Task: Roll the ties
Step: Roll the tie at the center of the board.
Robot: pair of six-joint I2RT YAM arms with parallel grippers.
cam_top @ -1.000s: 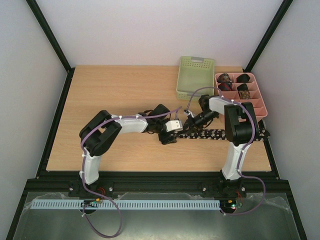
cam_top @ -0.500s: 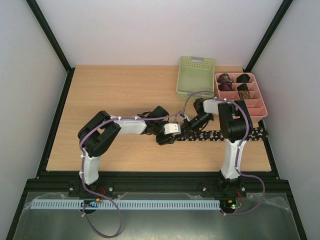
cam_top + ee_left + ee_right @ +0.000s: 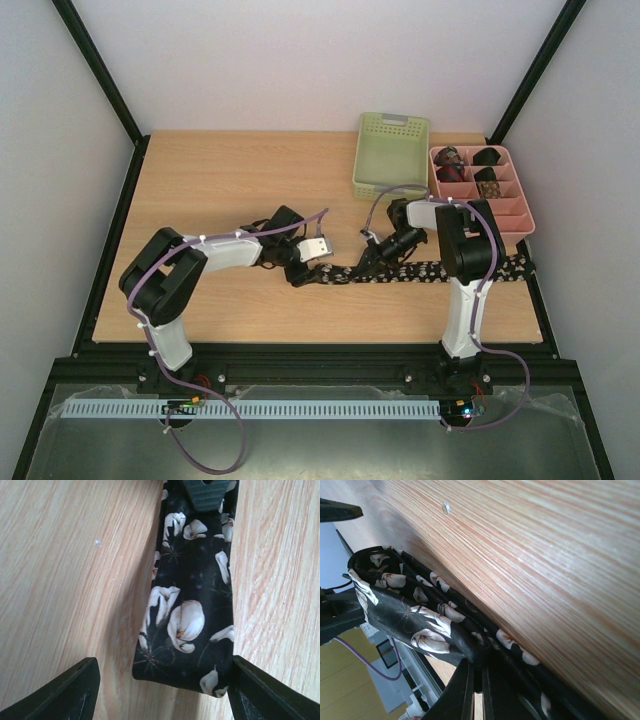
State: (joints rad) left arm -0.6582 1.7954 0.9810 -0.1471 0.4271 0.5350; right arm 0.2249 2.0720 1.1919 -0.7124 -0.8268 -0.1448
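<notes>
The long black tie with pale flowers [image 3: 450, 268] lies flat across the table's right half, its left end folded over. In the left wrist view that folded end [image 3: 185, 630] lies on the wood between the tips of my open left gripper [image 3: 162, 687], its corner close against the right finger [image 3: 265, 690]. My left gripper [image 3: 300, 268] sits just left of the tie's end. My right gripper [image 3: 375, 257] is shut on the folded tie [image 3: 420, 622]; its fingers [image 3: 465, 690] pinch the fold just above the table. Small rolled ties [image 3: 470, 168] sit in the pink tray.
A pink divided tray [image 3: 510, 210] stands at the right edge, its near compartments bare. A pale green basket [image 3: 392, 152] stands behind the grippers, left of the tray. Bare wood table [image 3: 200, 190] stretches to the left and back.
My left arm has pulled back to the left, so its gripper now sits at the tie's left tip. The right gripper has stayed pinched on the fold.
</notes>
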